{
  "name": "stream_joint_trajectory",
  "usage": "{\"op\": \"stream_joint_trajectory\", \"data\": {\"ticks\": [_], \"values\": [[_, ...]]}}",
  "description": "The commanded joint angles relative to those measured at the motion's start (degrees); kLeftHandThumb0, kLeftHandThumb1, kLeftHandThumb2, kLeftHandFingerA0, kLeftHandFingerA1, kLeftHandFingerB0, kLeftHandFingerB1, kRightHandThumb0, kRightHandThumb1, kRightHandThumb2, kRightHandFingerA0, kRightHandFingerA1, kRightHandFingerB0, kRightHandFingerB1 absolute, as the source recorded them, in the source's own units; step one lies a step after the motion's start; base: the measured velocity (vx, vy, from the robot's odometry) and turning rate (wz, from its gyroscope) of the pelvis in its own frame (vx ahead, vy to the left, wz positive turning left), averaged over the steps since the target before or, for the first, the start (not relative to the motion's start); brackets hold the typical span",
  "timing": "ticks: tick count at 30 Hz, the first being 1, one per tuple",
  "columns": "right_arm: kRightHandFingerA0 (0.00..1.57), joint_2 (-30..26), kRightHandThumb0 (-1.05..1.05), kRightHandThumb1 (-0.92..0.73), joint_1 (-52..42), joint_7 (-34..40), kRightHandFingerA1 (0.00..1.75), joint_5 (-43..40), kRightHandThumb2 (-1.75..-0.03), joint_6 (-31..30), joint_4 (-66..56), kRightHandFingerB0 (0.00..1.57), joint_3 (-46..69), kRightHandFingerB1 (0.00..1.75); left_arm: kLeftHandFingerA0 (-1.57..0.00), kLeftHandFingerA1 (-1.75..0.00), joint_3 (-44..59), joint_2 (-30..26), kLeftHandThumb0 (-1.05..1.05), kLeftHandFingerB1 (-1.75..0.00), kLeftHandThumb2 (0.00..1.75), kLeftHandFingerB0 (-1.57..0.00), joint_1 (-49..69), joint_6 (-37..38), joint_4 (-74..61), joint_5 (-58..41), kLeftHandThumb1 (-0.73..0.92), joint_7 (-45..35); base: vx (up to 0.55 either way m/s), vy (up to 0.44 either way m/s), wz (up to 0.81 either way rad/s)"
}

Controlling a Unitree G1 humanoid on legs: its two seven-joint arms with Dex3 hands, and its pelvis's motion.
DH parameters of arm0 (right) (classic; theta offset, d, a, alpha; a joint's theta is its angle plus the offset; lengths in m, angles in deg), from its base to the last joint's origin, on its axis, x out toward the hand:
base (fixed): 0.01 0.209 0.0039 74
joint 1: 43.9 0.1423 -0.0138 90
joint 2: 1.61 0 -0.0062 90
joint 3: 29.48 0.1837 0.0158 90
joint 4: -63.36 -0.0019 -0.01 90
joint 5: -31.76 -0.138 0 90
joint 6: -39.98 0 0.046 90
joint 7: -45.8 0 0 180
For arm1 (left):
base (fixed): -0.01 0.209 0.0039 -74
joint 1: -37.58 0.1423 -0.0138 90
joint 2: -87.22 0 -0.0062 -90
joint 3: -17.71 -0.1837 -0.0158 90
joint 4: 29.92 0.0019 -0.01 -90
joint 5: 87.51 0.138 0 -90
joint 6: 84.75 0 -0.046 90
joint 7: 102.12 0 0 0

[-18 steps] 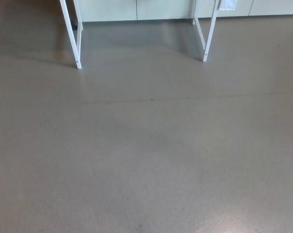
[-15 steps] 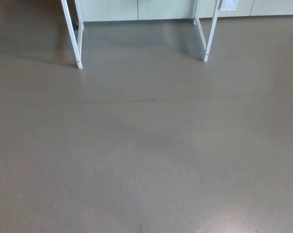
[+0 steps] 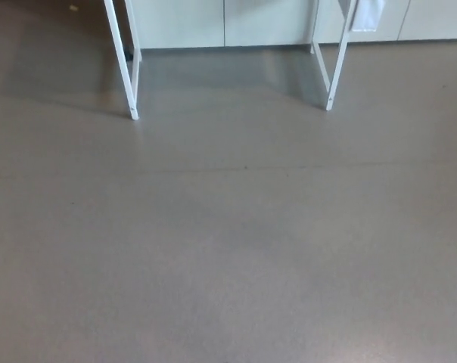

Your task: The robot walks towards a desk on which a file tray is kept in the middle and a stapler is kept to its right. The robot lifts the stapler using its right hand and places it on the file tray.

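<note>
Two pairs of white desk legs (image 3: 122, 64) on grey floor (image 3: 228, 249).

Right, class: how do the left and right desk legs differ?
The left desk leg slants down to the right; the right desk leg slants down to the left. A white item hangs by the right leg, none by the left. Both are thin, white.

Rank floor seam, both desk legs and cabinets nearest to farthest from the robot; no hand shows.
1. Floor seam, across the middle.
2. Left desk leg and right desk leg, upper picture; too close to call.
3. Cabinets, top edge, behind the legs.
</note>
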Motion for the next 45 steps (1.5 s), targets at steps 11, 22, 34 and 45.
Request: {"op": "stream_joint_trajectory", "data": {"ticks": [11,22,34,45], "values": [[0.33,0.4,-0.76,-0.63,2.0,-0.4,0.61,0.3,-0.83,1.3,3.5,0.00,0.0,0.05,-1.08,-1.25,-2.6,-2.0,-0.89,-1.08,1.20,-0.83,-1.8,2.2,1.2,1.4,0.43,-0.9,0.21,0.123,-0.02],[0.22,1.0,-0.69,-0.78,1.0,-3.7,0.44,-3.2,-0.63,4.5,3.5,0.00,3.2,0.03,-1.35,-1.45,-2.8,-1.8,-0.86,-1.24,1.09,-1.00,-1.7,2.4,1.3,2.5,0.39,0.1,0.29,-0.178,0.16],[0.11,1.1,-0.95,-0.70,-3.3,-4.2,0.45,-2.6,-1.01,4.8,-3.8,0.00,4.7,0.06,-0.79,-1.13,-1.8,-1.6,-0.88,-0.95,1.16,-0.55,-1.8,2.4,1.5,1.8,0.40,-0.3,0.26,0.099,-0.18],[0.17,0.9,-0.75,-0.76,-2.0,-3.5,0.47,-2.0,-0.63,2.6,-3.0,0.00,4.5,0.06,-1.12,-1.37,-1.9,-1.3,-0.90,-1.10,1.08,-0.74,-2.7,1.8,2.3,1.7,0.39,-0.1,0.14,0.063,0.04]]}}
